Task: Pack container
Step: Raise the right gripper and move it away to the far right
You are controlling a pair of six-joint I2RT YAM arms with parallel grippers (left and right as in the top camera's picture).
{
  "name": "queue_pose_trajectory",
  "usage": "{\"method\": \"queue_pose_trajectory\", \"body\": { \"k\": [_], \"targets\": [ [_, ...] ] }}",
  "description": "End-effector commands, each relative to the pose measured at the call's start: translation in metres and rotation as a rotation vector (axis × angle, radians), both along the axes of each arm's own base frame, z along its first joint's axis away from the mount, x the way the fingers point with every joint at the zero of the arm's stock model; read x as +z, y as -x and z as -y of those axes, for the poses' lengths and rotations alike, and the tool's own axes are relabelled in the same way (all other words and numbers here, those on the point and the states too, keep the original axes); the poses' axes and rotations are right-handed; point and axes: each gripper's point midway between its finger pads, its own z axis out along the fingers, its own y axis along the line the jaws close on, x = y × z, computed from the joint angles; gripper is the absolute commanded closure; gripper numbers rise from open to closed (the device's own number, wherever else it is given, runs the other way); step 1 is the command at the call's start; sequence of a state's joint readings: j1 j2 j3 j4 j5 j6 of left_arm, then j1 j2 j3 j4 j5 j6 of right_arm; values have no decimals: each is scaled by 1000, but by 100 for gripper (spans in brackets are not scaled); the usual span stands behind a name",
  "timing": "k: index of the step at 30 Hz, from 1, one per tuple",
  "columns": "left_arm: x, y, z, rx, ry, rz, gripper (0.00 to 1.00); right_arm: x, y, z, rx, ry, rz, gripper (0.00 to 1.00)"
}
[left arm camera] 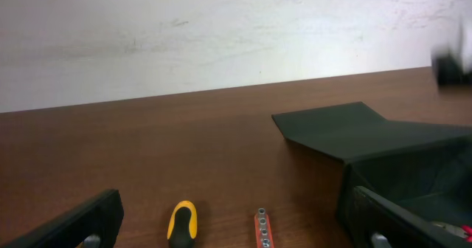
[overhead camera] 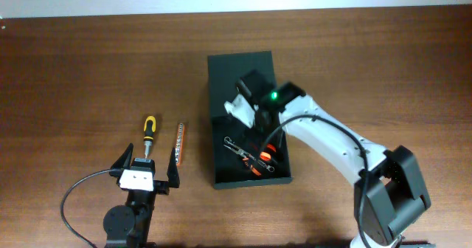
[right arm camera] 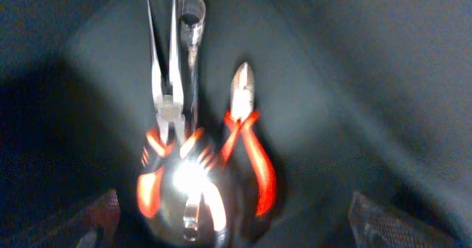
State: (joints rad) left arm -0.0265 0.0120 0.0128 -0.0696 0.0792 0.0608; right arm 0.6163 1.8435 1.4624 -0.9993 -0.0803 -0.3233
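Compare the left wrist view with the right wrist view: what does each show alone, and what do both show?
Left wrist only: a screwdriver and a bit strip lying on the table, the wall behind, and the opened lid. Right wrist only: long-nose pliers, cutters and a wrench lying inside. Both: the dark container, seen from outside in the first and from inside in the second.

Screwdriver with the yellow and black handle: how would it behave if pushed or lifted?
The screwdriver looks rigid and should not flex. Its rounded handle may let it roll if nudged sideways, perhaps toward the orange bit holder beside it. Held by the thin shaft, the thicker handle would probably droop.
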Motion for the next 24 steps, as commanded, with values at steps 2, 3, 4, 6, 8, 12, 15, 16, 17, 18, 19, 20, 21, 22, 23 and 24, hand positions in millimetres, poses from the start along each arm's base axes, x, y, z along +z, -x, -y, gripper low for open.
{"method": "queue_pose_trajectory", "body": {
  "k": [2,3,4,6,8,12,15,16,17,18,19,20,21,22,23,24],
  "targets": [
    [-1,0,0,-3,-12,0,1,79,-38,-15,-97,-68,154,1],
    [-1,0,0,-3,-12,0,1,96,-43,-17,-112,-89,175,1],
    [-1,0,0,-3,-12,0,1,111,-46,-17,-126,-106,193,1],
    [-1,0,0,-3,-12,0,1,141,-54,-12,-169,-137,233,1],
    [-1,0,0,-3,-12,0,1,174,-63,4,-252,-148,280,1],
    [-1,0,0,-3,-12,0,1,220,-74,68,-458,-80,369,1],
    [-1,0,0,-3,-12,0,1,242,-74,121,-612,-36,394,1],
    [-1,0,0,-3,-12,0,1,252,-70,154,-706,-25,388,1],
    [-1,0,0,-3,-12,0,1,254,-67,168,-749,-18,383,1],
    [-1,0,0,-3,-12,0,1,256,-64,184,-795,-7,374,1],
    [-1,0,0,-3,-12,0,1,256,-60,200,-835,5,363,1],
    [-1,0,0,-3,-12,0,1,257,-60,216,-885,10,364,1],
    [-1,0,0,-3,-12,0,1,258,-59,228,-921,8,362,1],
    [-1,0,0,-2,-12,0,1,258,-58,240,-953,5,360,1],
    [-1,0,0,-3,-12,0,1,259,-57,254,-993,8,360,1],
    [-1,0,0,-3,-12,0,1,259,-56,262,-1018,8,360,1]
  ]
}}
